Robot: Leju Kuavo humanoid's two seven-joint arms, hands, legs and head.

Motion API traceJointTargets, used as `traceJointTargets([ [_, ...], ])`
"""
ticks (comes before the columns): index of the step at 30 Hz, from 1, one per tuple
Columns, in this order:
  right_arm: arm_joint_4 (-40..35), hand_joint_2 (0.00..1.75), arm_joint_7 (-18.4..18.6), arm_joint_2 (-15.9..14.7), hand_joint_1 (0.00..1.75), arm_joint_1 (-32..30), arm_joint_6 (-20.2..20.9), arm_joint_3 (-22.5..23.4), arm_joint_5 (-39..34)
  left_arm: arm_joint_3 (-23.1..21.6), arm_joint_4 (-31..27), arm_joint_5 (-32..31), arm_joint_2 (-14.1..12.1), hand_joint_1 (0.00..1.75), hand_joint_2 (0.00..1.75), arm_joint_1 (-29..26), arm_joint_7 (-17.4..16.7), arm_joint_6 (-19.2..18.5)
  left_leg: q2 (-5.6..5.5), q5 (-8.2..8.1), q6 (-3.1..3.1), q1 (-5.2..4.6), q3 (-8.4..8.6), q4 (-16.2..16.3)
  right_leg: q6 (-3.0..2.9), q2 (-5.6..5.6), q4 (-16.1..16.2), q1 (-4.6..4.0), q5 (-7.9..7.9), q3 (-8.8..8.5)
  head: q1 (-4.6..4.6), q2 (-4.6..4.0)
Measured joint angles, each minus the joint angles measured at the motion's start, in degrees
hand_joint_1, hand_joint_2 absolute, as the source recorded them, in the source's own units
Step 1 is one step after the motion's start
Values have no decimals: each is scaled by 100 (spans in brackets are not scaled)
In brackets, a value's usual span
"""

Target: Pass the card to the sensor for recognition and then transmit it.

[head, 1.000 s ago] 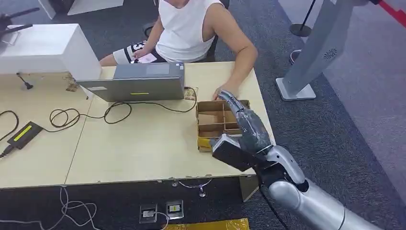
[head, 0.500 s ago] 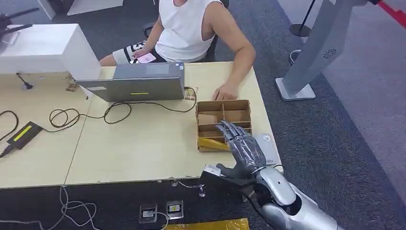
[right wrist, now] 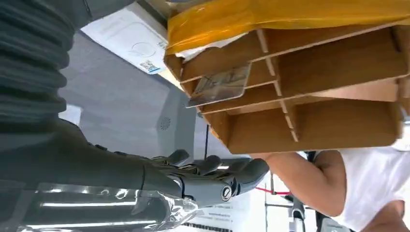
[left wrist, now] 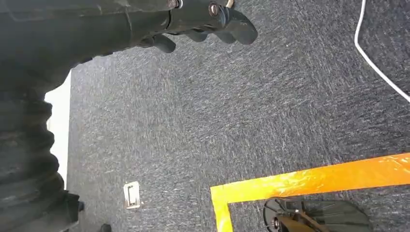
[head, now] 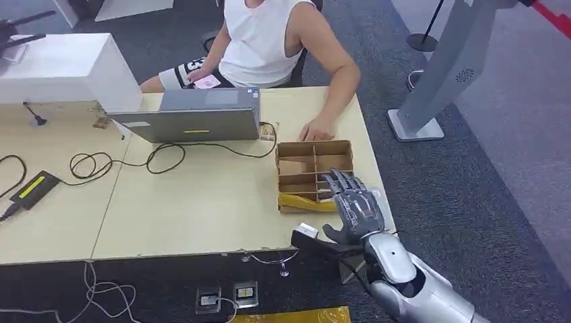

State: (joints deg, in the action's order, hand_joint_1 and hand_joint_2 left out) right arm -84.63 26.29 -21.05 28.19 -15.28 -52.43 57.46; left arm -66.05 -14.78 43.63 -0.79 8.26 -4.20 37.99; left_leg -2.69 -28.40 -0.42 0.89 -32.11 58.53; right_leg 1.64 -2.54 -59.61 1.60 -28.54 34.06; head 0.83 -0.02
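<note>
The right hand (head: 355,210) hovers at the table's near right corner with its fingers spread and nothing in them, just beside the cardboard divider box (head: 315,156). The card (right wrist: 220,85) lies in one compartment of that box, one edge jutting past the partition. It looks thin, stiff and light, likely slick on its faces, so I'd judge the jutting edge the best place to pinch. The left hand (left wrist: 203,19) hangs over the carpet, fingers open with nothing in them. A person sits behind the laptop (head: 195,116).
</note>
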Motion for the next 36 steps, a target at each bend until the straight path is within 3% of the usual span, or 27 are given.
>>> traceJointTargets([
  [13, 789, 175, 182, 76, 0, 92, -94, 83, 7, 0, -2, -53, -2, 0, 175, 29, -24, -33, -4, 0, 0, 0, -2, 0, -1, 2, -1, 0, 0, 0, -2, 2],
  [36, 2161, 175, -297, 715, 0, 700, -566, 122, -321, -37, 0, -162, -7, 0, 175, 66, -166, -122, -5, 1, 0, 1, -2, 0, -2, 1, -1, 0, 1, 0, -2, 0],
])
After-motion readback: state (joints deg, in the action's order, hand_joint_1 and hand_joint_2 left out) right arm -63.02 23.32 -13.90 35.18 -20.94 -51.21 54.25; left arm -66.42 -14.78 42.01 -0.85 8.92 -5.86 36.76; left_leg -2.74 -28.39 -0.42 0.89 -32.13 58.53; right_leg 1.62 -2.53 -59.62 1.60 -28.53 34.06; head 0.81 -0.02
